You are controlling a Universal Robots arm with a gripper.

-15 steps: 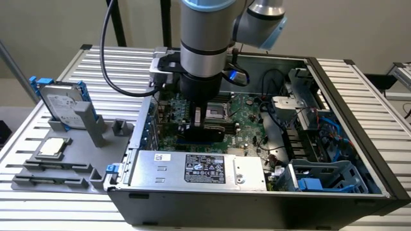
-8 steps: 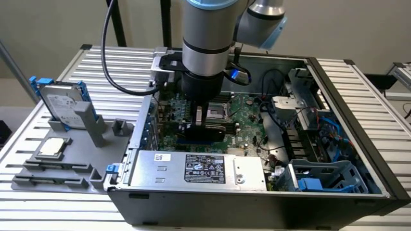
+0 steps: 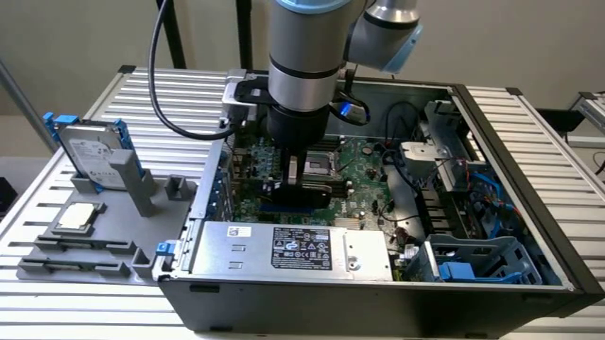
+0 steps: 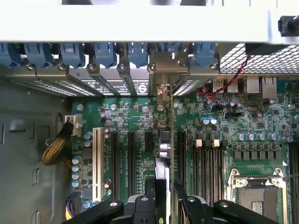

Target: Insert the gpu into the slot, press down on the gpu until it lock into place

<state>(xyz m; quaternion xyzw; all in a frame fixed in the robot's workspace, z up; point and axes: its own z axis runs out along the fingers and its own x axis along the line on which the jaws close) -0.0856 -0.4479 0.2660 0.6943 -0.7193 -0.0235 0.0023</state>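
The gripper (image 4: 163, 196) was closed on the gpu's (image 4: 162, 154) top edge; the card stood on edge below it, over the motherboard (image 4: 243, 126), inside the computer case (image 3: 378, 304).

Silver arm (image 3: 302, 42), pale-blue joint caps, black end effector (image 4: 163, 198), black cable

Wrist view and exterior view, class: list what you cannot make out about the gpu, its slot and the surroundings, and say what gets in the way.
- Slot: mostly covered by the gpu in the exterior view; in the wrist view the edge-on gpu hides it.
- Whether the gpu's lower edge has entered the slot: hidden by the card itself.
- Power supply label: exterior view, print too small to read.
- Gripper: wrist view, cut off by the frame edge.
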